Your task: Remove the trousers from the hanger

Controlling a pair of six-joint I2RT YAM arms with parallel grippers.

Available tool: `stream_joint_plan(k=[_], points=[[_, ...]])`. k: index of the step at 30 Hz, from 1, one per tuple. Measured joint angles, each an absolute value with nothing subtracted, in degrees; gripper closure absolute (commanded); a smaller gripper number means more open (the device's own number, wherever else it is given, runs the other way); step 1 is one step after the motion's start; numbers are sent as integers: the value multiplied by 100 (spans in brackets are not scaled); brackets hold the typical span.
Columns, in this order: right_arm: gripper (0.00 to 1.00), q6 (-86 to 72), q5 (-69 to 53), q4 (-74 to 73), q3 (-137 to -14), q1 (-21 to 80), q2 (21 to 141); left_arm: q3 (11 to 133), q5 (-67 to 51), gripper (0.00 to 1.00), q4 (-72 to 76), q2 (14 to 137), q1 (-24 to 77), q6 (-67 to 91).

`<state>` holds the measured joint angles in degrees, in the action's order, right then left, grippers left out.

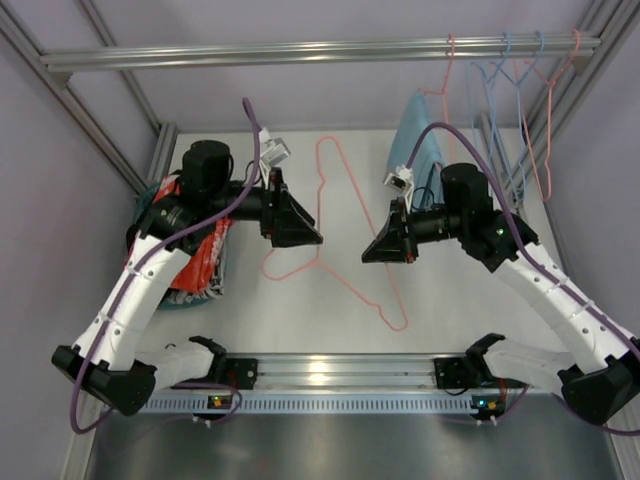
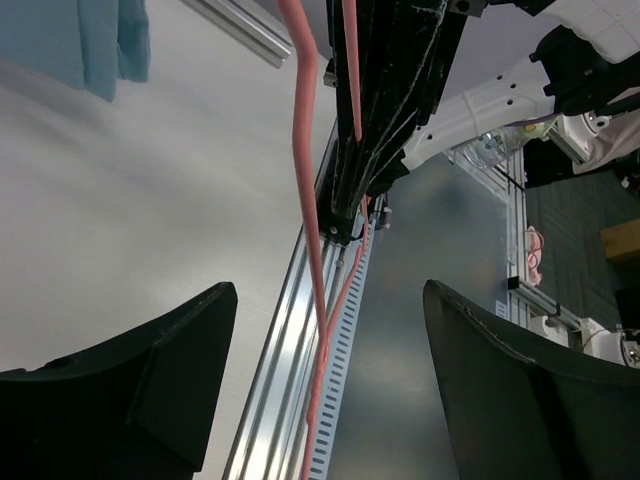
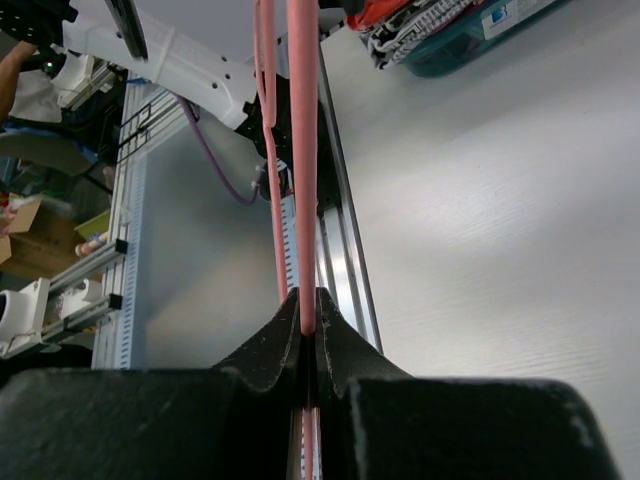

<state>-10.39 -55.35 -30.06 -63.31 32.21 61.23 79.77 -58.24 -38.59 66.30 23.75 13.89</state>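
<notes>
A bare pink wire hanger (image 1: 400,322) is held over the table between my two grippers. My right gripper (image 1: 366,257) is shut on its wire, which is pinched at the fingertips in the right wrist view (image 3: 304,200). My left gripper (image 1: 318,240) is open; the pink wire (image 2: 305,180) runs between its spread fingers (image 2: 180,340) without touching them. Orange-red trousers with white markings (image 1: 205,255) lie in a teal bin under my left arm, and they also show in the right wrist view (image 3: 410,25). The black trousers are not visible.
A teal bin (image 1: 165,300) stands at the table's left side. A light blue garment (image 1: 420,135) hangs at the back right. Several empty pink and blue hangers (image 1: 520,80) hang on the metal rail (image 1: 300,52). An aluminium rail (image 1: 330,370) runs along the near edge.
</notes>
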Motion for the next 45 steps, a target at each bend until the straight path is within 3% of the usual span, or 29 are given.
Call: stream_joint_plan(k=[3,6,7,8,10,13,14,17,19,26,33,45], points=[[100,-958,-5500,-2995,-6567,3304,6259,7977,-5537,35,-3752,6696,2816,1422],[100,-902,-5465,-3002,-6674,3395,6359,7964,-5352,66,-3660,6766,3162,1546],[100,-886,-5450,-3006,-6705,3428,6396,7942,-5308,97,-3597,6768,3212,1594],[100,-867,-5441,-3015,-6731,3452,6429,7913,-5282,100,-3553,6768,3234,1702],[100,-799,-5376,-3046,-6775,3487,6471,7859,-5207,100,-3413,6764,3234,1848],[60,-694,-4989,-3157,-6875,3496,6499,7756,-5028,100,-3251,6755,3234,2119],[36,-683,-4812,-3164,-6884,3498,6499,7714,-4969,100,-3212,6744,3234,2202],[15,-504,-4123,-3280,-6958,3509,6479,7572,-4783,100,-3083,6711,3210,2574],[6,-381,-3680,-3428,-6987,3509,6396,7461,-4659,100,-2989,6667,3122,2908],[4,486,-2224,-3896,-7065,3509,5476,7376,-3833,100,-2816,6576,2740,4464],[9,1855,-1813,-4104,-7124,3645,4689,7391,-3472,100,-2829,6702,2099,6012],[1,4080,600,-3444,-6329,5765,5325,7391,-3361,100,-2871,6853,1820,7050]])
